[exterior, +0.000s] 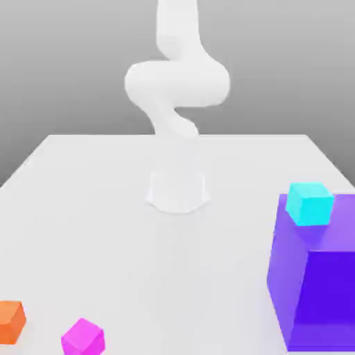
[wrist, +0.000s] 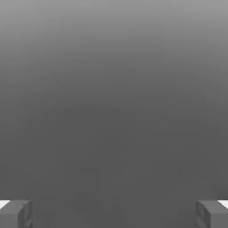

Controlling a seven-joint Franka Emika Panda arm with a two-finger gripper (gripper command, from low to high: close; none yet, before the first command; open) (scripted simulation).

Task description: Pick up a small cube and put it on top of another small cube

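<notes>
At the exterior view's far left an orange cube (exterior: 11, 322) sits at the near edge of the white table (exterior: 83, 208), and just beside it, to its right, lies the small cube (exterior: 83, 338), a plain magenta-pink block turned so that a corner faces the camera. Further right, in the middle of the table, the white arm (exterior: 177, 83) rises from its round base and curls high above the surface, well apart from every block. At the right the purple block (exterior: 322, 291) stands tall, and the cyan cube (exterior: 310, 203) rests on its top, near the far left corner. In the hand view the gripper (wrist: 114, 214) stands with its jaws spread wide and nothing between them, only grey backdrop ahead. The risks from here look plain: the pink cube's turned faces may not line up with the fingers (wrist: 15, 213), so a closing pinch could catch its corners and spin or squirt it away; the orange neighbour is close enough that a finger coming down might nudge it. The cyan target is small and perched high near an edge, so a slightly off-centre release could tip the pink cube off, or push the cyan one over the block's side.
</notes>
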